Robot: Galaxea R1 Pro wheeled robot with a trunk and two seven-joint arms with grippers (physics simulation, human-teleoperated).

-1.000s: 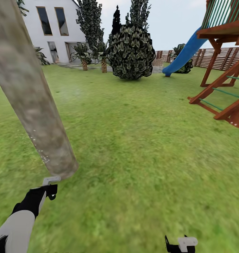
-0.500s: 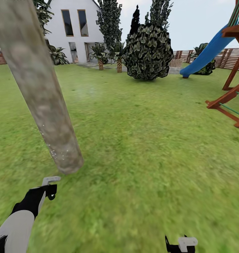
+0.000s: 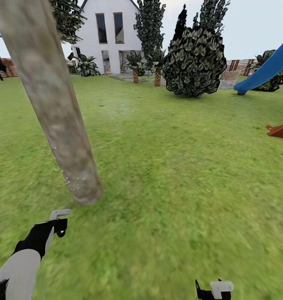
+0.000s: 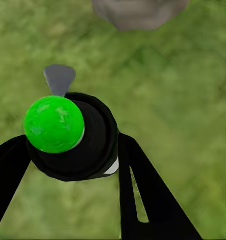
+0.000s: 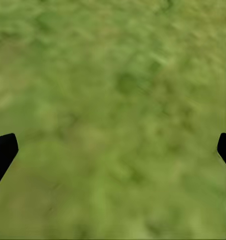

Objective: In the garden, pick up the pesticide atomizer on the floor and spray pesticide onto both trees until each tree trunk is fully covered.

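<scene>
- While it sits clamped between the two black fingers of the left gripper, the atomizer shows as a round black bottle seen end-on, with one glossy bright green ball at its top and a small grey nozzle tab sticking out beyond it.
- From the head camera, that same left gripper hangs low over the grass, near the foot of the tree trunk but apart from it; the bottle itself is too small to make out there.
- One trunk is in sight: a thick, smooth, leaning column, mottled grey-beige and brown, with a scatter of fine white specks low on its near side.
- Seen from the left wrist, the rounded grey base of the trunk lies just ahead of the bottle.
- Two black fingertips of the right gripper stand wide apart at the edges of its wrist picture, with nothing but blurry grass between them; its white-and-black tip peeks in at the bottom of the head picture.
- Farther off stand one white house with two tall dark windows, one large round dark bush, a blue slide, and a brown slatted fence.
</scene>
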